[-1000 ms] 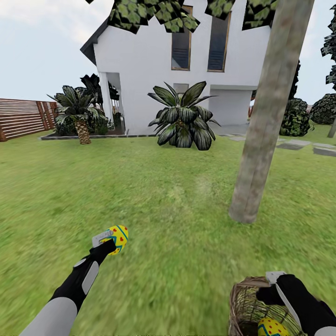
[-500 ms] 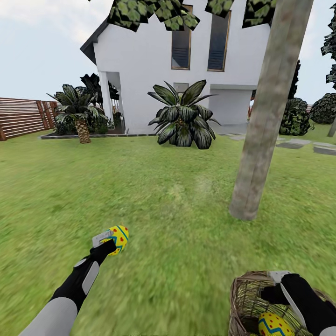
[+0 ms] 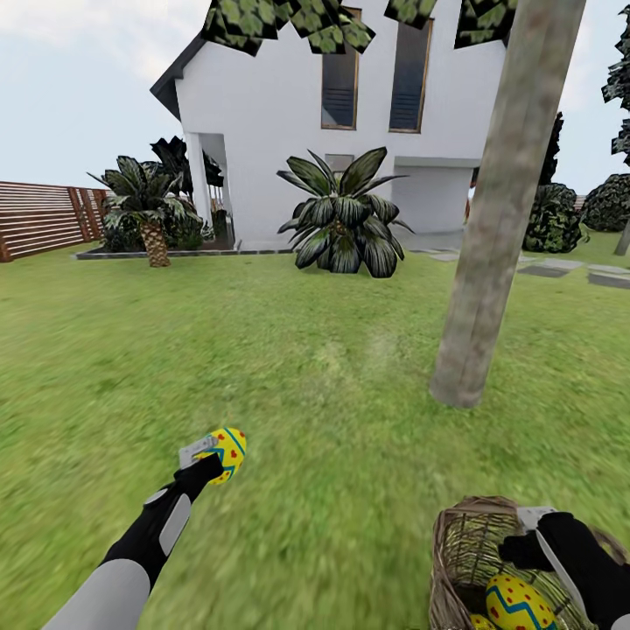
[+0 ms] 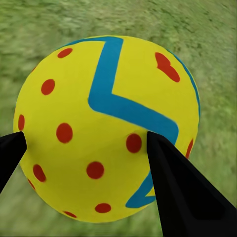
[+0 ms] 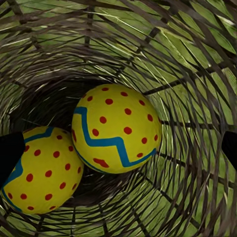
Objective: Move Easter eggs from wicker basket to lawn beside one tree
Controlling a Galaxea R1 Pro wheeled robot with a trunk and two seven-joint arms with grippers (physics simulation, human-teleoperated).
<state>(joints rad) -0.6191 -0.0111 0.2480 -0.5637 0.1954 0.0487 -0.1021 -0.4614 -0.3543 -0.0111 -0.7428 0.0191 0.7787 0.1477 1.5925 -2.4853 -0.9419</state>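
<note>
The scene was a garden. A wide lawn (image 3: 289, 350) of green grass covered almost all the ground, with a small pale patch in the middle distance. Behind it stood a white house (image 3: 350, 122) with tall dark windows, and a wooden fence (image 3: 44, 219) closed the garden on the left side. A short palm (image 3: 144, 206) grew near the fence and a big spiky plant (image 3: 346, 219) in front of the house wall. Flat stepping stones (image 3: 560, 273) lay in the grass at the far right, close to dark round bushes (image 3: 604, 203).

The tree (image 3: 494, 227) had a thick grey-brown trunk that rose from the lawn on the right, and some of its leaves hung at the top of the head view.

The left gripper (image 3: 210, 455) was stretched out over the open grass, well to the left of the tree. Its black fingers (image 4: 182, 192) were closed on a yellow Easter egg (image 4: 106, 128) with a blue zigzag and red dots.

The wicker basket (image 3: 459, 551) stood on the lawn at the near right, nearer to the robot than the trunk. The right gripper (image 3: 547, 547) was at its rim, pointing into it. Its fingers were spread wide, one at each side of the wrist view, and held nothing. Two more eggs (image 5: 116, 128) lay on the bottom of the basket, touching each other.
</note>
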